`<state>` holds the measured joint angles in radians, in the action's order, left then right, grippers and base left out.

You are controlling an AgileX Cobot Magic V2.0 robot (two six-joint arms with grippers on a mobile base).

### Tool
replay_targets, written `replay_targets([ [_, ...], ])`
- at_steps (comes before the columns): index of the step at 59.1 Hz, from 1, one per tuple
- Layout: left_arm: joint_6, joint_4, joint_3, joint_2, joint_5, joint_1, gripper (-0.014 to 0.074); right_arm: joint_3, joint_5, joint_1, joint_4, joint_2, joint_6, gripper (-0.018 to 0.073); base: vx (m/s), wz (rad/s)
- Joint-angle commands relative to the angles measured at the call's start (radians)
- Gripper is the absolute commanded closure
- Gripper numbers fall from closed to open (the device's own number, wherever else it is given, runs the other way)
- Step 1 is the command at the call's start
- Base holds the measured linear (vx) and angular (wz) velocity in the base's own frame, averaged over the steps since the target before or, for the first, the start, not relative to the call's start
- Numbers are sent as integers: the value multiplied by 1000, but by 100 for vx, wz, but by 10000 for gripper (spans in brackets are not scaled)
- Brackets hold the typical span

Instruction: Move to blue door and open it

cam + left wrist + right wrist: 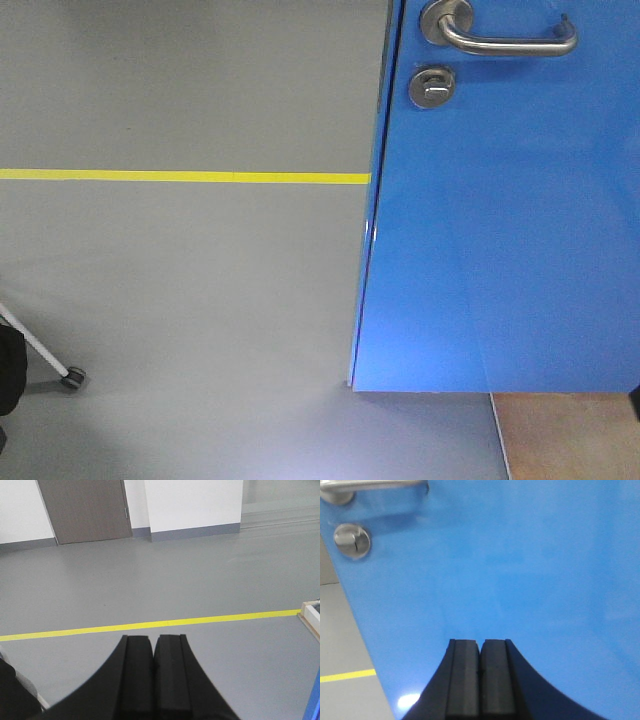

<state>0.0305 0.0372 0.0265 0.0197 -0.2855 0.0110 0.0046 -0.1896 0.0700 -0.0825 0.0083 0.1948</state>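
Right black gripper pinched tight on nothing, aimed at tall shiny blue door to push. Left black gripper clenched empty, facing grey floor.

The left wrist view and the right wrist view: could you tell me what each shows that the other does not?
Only the left wrist view shows the shut left gripper, a grey-brown door and white walls. Only the right wrist view shows the shut right gripper, the lever handle and the thumb-turn lock on the blue door. Both show the grey floor and the yellow line.
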Motion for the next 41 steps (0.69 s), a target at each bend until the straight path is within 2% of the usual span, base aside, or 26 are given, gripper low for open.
replay_targets([
  [1, -3, -8, 4, 7, 84, 4, 526, 46, 130, 4, 8, -33, -2, 557, 0, 0],
  [4, -3, -8, 4, 7, 84, 4, 526, 42, 96, 4, -4, -27, -4, 557, 0, 0],
  [41, -3, -8, 4, 7, 85, 4, 526, 44, 94, 4, -6, -32, -2, 557, 0, 0],
])
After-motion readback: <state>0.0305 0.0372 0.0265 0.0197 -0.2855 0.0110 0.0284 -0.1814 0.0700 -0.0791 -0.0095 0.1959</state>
